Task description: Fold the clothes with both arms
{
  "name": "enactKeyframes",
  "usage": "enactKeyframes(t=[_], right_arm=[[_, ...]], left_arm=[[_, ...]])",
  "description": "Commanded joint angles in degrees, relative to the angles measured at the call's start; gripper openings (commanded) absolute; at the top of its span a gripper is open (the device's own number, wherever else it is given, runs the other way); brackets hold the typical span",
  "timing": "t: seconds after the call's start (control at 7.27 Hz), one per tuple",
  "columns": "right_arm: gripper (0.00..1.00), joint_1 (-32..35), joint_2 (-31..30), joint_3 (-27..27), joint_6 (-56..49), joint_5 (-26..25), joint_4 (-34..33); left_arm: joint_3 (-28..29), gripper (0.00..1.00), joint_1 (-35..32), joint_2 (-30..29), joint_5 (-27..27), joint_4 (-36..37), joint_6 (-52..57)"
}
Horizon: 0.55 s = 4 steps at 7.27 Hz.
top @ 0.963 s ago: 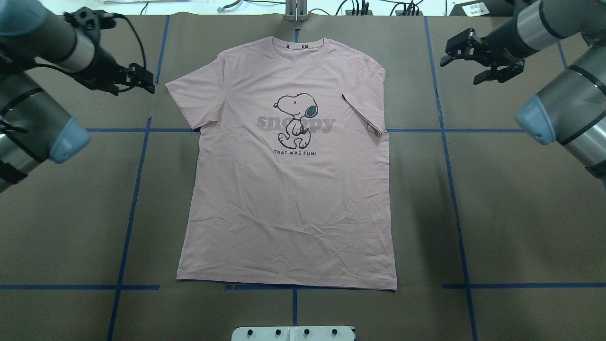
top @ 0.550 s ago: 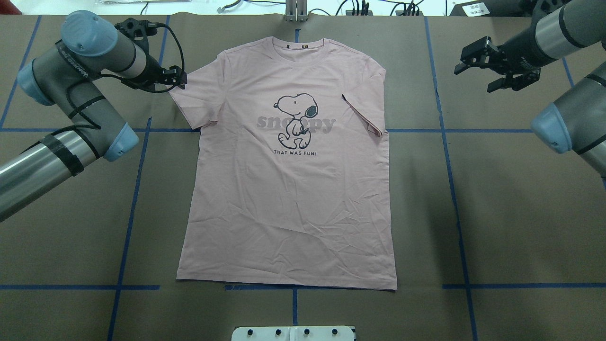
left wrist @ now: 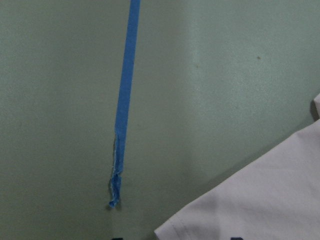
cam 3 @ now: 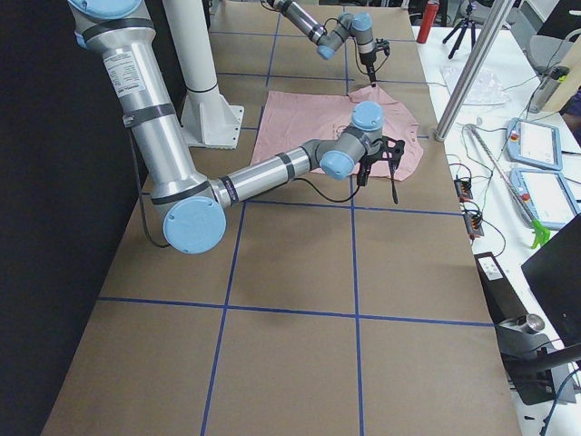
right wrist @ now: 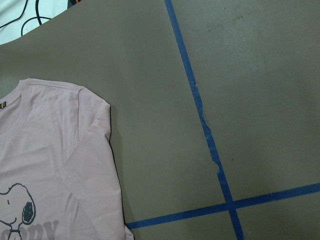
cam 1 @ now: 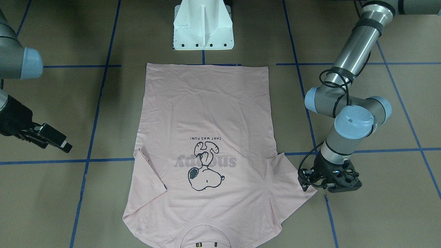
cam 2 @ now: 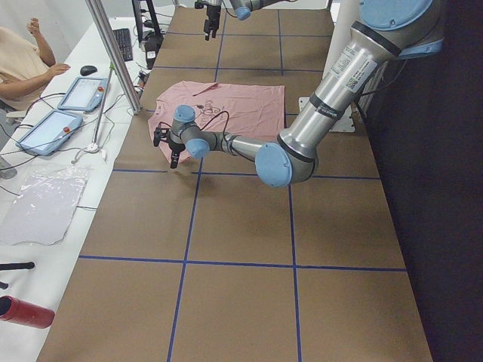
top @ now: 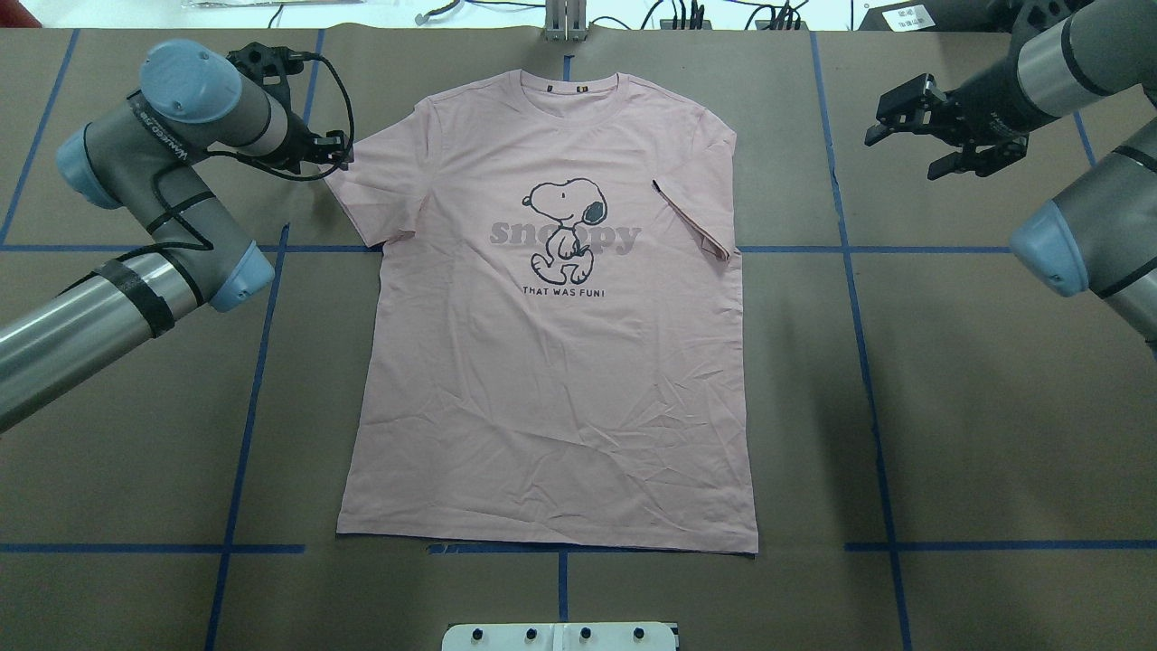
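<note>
A shirt is spread on the worktop, left pincer held apart at its sleeve, right pincer apart near the far right corner.

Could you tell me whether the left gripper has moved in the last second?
Yes: in the overhead view the left gripper moved rightward, toward the sleeve of the T-shirt.

Worktop papered in matte brown, marked off into large squares by blue tape lines, softly lit from above. Along its far side, a white bench with two tablets, a keyboard, a clear plastic bag and a red bottle. Slanted metal post at the worktop's far edge, near a seated person in beige.
</note>
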Motion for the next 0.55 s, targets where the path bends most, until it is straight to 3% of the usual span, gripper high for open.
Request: enactKeyframes(t=[0.0, 0.14, 0.28, 0.41], right_arm=[[1.00, -0.03, 0.08, 0.06, 0.00, -0.10, 0.01], [1.00, -0.03, 0.16, 0.06, 0.00, -0.10, 0.01], [1.00, -0.03, 0.17, 0.06, 0.00, -0.10, 0.01], [1.00, -0.12, 0.25, 0.06, 0.00, -0.10, 0.01]], left_arm=[[1.40, 0.48, 0.10, -0.14, 0.13, -1.73, 0.00], [1.85, 0.29, 0.01, -0.14, 0.13, -2.52, 0.00], [1.86, 0.00, 0.01, -0.23, 0.13, -2.53, 0.09], [1.16, 0.00, -0.07, -0.49, 0.04, -2.70, 0.44]])
